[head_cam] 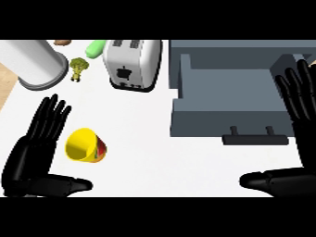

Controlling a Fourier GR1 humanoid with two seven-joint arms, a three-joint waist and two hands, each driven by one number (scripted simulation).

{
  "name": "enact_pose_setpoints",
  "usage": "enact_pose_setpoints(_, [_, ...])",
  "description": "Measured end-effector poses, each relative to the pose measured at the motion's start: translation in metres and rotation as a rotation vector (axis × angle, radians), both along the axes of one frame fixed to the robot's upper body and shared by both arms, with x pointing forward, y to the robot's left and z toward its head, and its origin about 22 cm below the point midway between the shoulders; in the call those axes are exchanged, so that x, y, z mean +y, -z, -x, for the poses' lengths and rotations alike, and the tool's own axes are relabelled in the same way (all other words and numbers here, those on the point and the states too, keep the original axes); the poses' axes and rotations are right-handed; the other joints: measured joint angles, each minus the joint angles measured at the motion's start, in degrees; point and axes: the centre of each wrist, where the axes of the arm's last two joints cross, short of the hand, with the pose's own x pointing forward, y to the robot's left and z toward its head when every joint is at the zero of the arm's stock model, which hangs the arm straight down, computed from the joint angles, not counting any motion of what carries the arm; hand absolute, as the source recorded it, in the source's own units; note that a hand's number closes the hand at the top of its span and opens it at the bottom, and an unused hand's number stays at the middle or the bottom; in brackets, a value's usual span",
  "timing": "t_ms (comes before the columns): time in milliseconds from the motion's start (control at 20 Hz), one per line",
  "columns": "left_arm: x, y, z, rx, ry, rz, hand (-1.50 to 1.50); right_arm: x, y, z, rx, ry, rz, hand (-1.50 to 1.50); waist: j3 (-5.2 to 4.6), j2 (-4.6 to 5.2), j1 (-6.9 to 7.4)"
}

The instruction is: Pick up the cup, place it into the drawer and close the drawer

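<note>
Yellow cup (85,145) upright beside open left hand (35,148); right hand (304,139) open, seemingly over open drawer (215,115) edge.

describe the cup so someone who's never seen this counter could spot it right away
Start at the grey open drawer on the right side of the white counter, then look across to the left. The cup stands upright just right of the open left hand, below the toaster. It is the only bright yellow thing, with a red and green patch.

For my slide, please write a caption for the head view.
Open left robot hand beside yellow cup standing upright; grey drawer open.
</note>
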Motion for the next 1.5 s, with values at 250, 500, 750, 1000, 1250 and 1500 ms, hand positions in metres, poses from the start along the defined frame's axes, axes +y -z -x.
enact_pose_setpoints(250, [0.015, 0.027, 0.0, 0.025, -0.031, -0.009, -1.5, 0.004, 0.001, 0.003, 0.009, -0.006, -0.004, -1.5, 0.0, 0.0, -0.01])
enact_pose_setpoints(500, [0.024, 0.054, -0.001, 0.045, -0.037, -0.024, -1.5, 0.001, 0.002, 0.007, 0.015, -0.009, 0.003, -1.5, 0.01, 0.01, -0.05])
enact_pose_setpoints(750, [0.035, 0.075, -0.006, 0.077, -0.04, -0.034, -1.5, 0.005, 0.0, 0.006, 0.01, -0.011, 0.002, -1.5, -0.02, 0.02, -0.05])
enact_pose_setpoints(1000, [0.043, 0.099, -0.003, 0.091, -0.037, -0.042, -1.5, -0.004, -0.001, 0.002, 0.011, -0.015, 0.001, -1.5, 0.0, 0.02, -0.05])
enact_pose_setpoints(1250, [0.043, 0.117, -0.006, 0.1, -0.048, -0.034, -1.5, -0.002, 0.0, -0.003, 0.013, -0.016, 0.002, -1.5, 0.0, 0.02, -0.04])
enact_pose_setpoints(1500, [0.051, 0.128, -0.012, 0.091, -0.071, -0.03, -1.5, 0.0, 0.001, 0.001, 0.014, -0.02, -0.004, -1.5, -0.02, 0.02, -0.09])
